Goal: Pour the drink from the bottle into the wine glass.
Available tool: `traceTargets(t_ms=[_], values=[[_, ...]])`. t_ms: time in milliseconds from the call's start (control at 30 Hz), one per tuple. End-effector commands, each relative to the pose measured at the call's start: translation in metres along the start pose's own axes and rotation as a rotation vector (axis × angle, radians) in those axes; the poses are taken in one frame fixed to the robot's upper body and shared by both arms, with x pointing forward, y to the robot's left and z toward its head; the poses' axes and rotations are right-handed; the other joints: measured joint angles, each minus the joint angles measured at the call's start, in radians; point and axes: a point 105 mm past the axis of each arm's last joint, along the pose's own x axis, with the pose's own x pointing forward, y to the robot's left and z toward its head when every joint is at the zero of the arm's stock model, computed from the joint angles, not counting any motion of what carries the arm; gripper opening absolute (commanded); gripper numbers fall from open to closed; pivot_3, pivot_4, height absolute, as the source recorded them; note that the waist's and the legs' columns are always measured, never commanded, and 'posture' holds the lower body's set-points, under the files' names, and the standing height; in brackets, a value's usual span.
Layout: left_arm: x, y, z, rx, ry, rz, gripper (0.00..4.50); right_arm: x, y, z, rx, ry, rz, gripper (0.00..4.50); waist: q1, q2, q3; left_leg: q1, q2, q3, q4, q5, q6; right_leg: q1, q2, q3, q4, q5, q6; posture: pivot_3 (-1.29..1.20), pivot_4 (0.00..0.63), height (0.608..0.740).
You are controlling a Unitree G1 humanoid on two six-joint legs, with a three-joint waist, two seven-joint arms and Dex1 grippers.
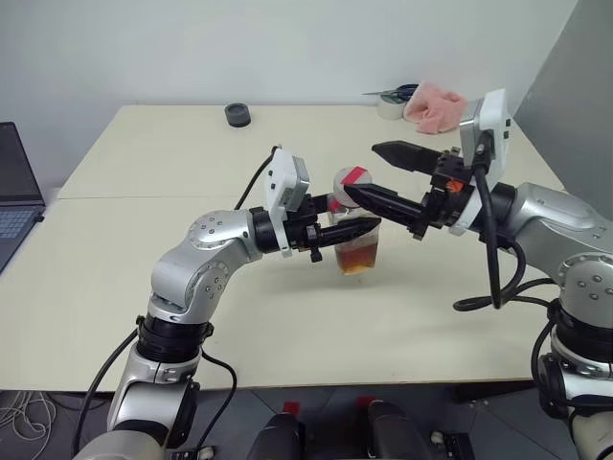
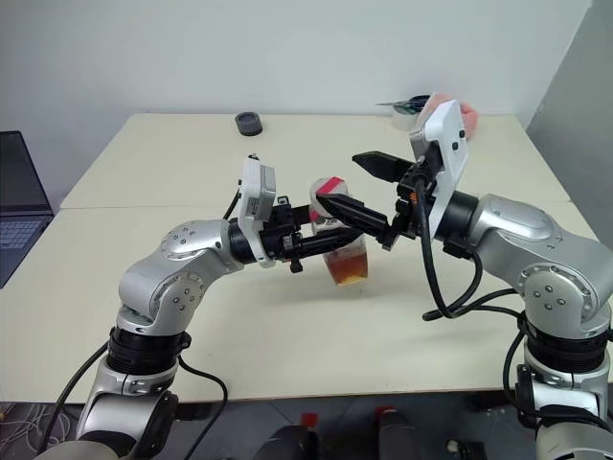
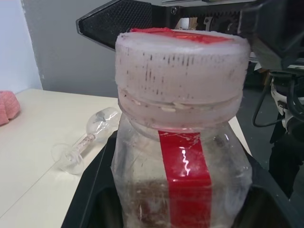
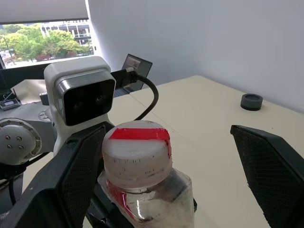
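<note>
My left gripper (image 1: 359, 230) is shut on the bottle (image 1: 362, 247), a clear squarish one with a red label strip (image 3: 185, 166), held upright above the middle of the table (image 1: 192, 278). The amber drink (image 2: 350, 268) fills its lower part. A whitish cap (image 4: 137, 152) with red on top closes it. My right gripper (image 1: 360, 171) is open, one finger on either side of the cap without touching it. In the left wrist view the wine glass (image 3: 90, 137) appears to lie on its side on the table beyond the bottle.
A laptop (image 1: 14, 192) sits off the table's left side. At the far edge are a small black round object (image 1: 238, 115), a tape roll (image 1: 388, 107), scissors and a pink cloth (image 1: 436, 105). A seam (image 1: 144, 198) crosses the tabletop.
</note>
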Motion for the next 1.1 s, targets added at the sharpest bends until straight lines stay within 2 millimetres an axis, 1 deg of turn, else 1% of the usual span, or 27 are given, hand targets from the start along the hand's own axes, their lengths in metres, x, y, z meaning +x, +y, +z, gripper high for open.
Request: traceTargets(t_ms=[33,533,933,1100], values=[[0.000,-0.004,0.016,0.063,-0.045,-0.023,1.95,0.002,0.001,0.005,-0.027,-0.026,-0.010,4.48,0.000,0.000,0.000,0.000,0.000,0.000,0.000,0.000,0.000,0.000,0.000,0.000,0.000,0.000,0.000,0.00,0.150,0.740],[0.001,-0.003,0.017,0.062,-0.044,-0.020,1.95,0.008,-0.001,0.003,-0.035,-0.029,-0.015,4.48,0.000,0.000,0.000,0.000,0.000,0.000,0.000,0.000,0.000,0.000,0.000,0.000,0.000,0.000,0.000,0.00,0.150,0.740],[0.000,-0.002,0.018,0.066,-0.044,-0.011,1.95,-0.009,-0.017,0.001,-0.050,0.001,-0.091,4.48,0.001,0.000,0.000,0.000,0.000,0.000,0.000,0.000,0.000,0.000,0.000,0.000,0.000,0.000,0.000,0.00,0.150,0.740],[0.001,-0.002,0.019,0.066,-0.046,-0.012,1.95,-0.017,-0.020,0.000,-0.056,0.015,-0.113,4.48,0.000,0.000,0.000,0.000,0.000,0.000,0.000,0.000,0.000,0.000,0.000,0.000,0.000,0.000,0.000,0.00,0.150,0.740]])
